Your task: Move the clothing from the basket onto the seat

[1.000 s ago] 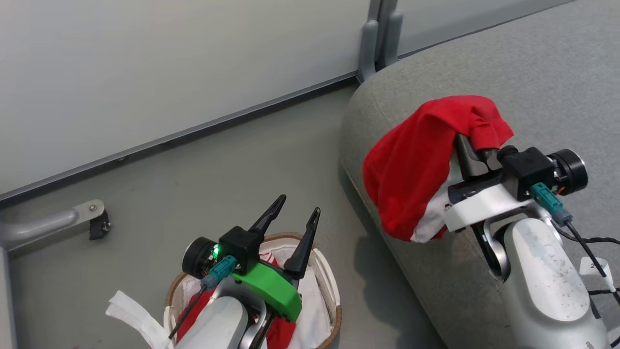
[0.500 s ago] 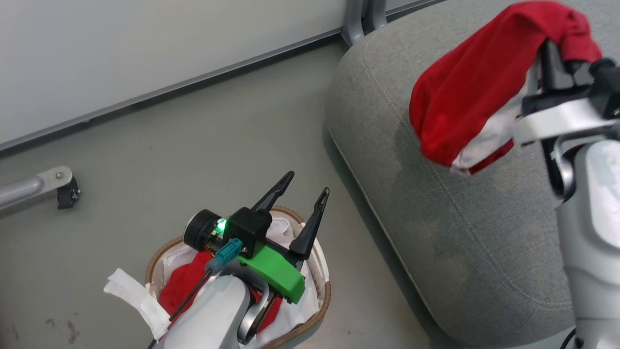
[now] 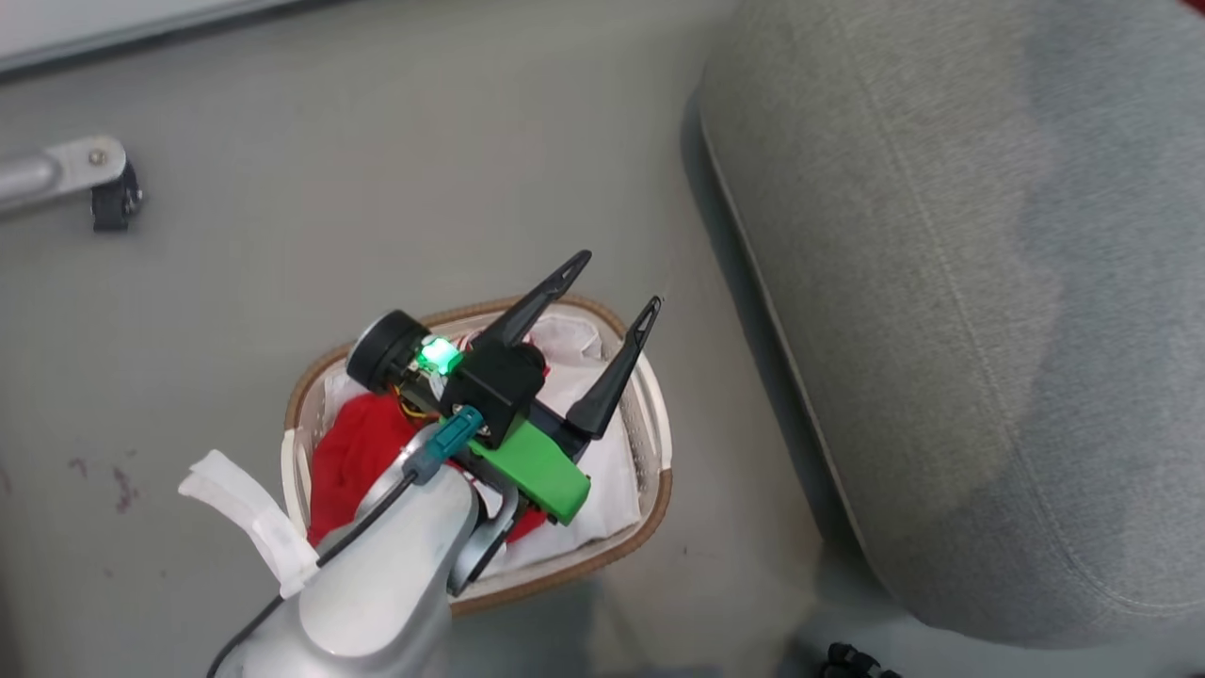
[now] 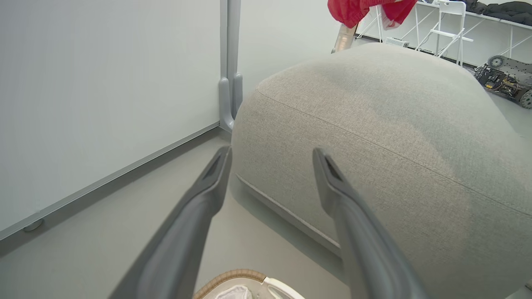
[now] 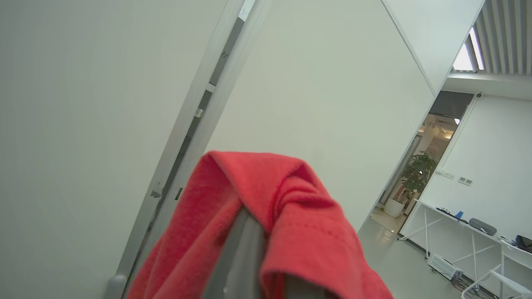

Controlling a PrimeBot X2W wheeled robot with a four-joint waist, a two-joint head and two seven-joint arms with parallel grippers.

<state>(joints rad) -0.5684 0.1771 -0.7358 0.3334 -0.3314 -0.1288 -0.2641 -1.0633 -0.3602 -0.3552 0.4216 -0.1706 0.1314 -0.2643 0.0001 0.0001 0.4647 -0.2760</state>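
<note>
Now one red cloth (image 3: 353, 461) waits in the basket (image 3: 461, 311).
The left gripper (image 3: 618, 279) hangs wide apart over the basket, above the white liner (image 3: 617, 466). It could pinch the liner too and tip the basket. The seat (image 3: 941, 282) is just beside it. The right gripper (image 5: 244, 232) is pinched together on the other red cloth (image 5: 299, 232), which hangs over it. That cloth could snag or slide off. I see no words to read.
</note>
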